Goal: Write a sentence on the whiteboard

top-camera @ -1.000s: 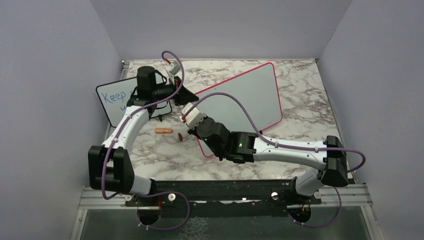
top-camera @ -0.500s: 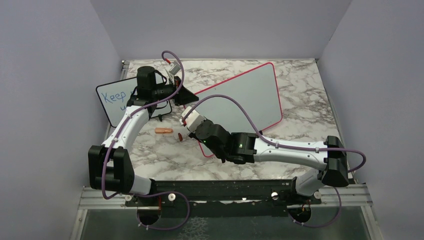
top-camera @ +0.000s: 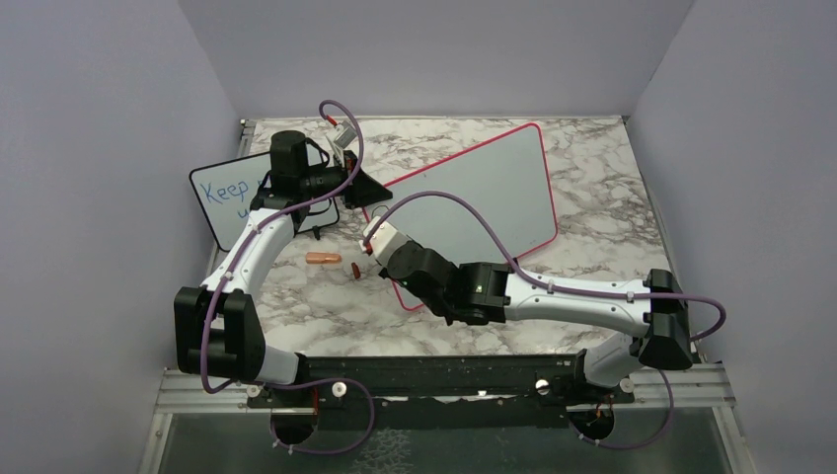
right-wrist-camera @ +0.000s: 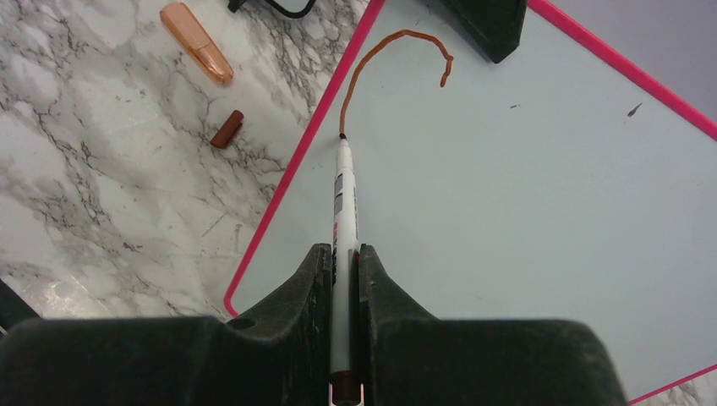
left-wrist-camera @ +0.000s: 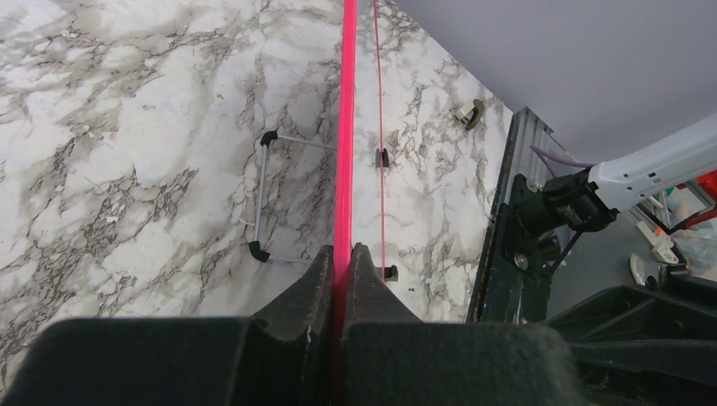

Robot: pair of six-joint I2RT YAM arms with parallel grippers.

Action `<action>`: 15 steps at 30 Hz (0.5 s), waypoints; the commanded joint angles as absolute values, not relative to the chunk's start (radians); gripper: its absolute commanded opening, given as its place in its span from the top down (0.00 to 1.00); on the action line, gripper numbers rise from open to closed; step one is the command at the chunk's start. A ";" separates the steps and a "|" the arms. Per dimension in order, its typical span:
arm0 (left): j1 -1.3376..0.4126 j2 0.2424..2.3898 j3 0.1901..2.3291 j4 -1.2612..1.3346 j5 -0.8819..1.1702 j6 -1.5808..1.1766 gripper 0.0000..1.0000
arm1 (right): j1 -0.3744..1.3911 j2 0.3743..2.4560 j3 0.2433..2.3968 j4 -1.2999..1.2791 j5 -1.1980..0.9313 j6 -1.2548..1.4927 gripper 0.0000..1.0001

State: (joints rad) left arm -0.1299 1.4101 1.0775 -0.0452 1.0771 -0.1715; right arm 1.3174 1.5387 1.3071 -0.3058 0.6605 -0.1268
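Change since a second ago is small. The right arm's elbow has slid a little outward and toward the near edge, and the right gripper (top-camera: 372, 243) has drawn slightly back along the whiteboard's (top-camera: 474, 193) left edge. The left arm, the whiteboard and the loose pieces on the table (top-camera: 592, 227) have not moved.

The left gripper (left-wrist-camera: 341, 252) is clenched on the whiteboard's red frame (left-wrist-camera: 343, 127). The frame runs edge-on straight ahead from between the jaws, and the board's wire foot (left-wrist-camera: 260, 194) stands on the table just left of them.

The right gripper (right-wrist-camera: 343, 252) is clenched on a white marker (right-wrist-camera: 343, 203), which sticks straight out ahead of the jaws. Its tip touches the whiteboard just inside the pink frame. The board lies under and to the right of these jaws.

Of the sentence, only one hooked brown stroke (right-wrist-camera: 380, 46) shows. It starts at the marker's tip, rises ahead of the jaws and curls over to the right.

On the table ahead and to the left of the right jaws lie an orange cap (right-wrist-camera: 196, 42) and, nearer, a short brown piece (right-wrist-camera: 227, 128). The two are apart, and both lie off the board.

A small board (top-camera: 222, 197) with blue writing stands behind the left arm.
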 commanded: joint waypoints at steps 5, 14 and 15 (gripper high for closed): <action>-0.138 1.438 1.057 -0.099 1.037 -0.095 1.00 | 1.316 1.504 1.275 -0.360 0.724 -0.128 0.99; -0.138 1.440 1.057 -0.099 1.040 -0.095 1.00 | 1.316 1.485 1.262 -0.326 0.770 -0.142 0.99; -0.138 1.440 1.057 -0.099 1.040 -0.095 1.00 | 1.316 1.483 1.260 -0.318 0.775 -0.143 0.99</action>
State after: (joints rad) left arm -0.1303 1.4105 1.0775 -0.0452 1.0786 -0.1715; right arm 1.3174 1.5139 1.2766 -0.3397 0.7162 -0.1322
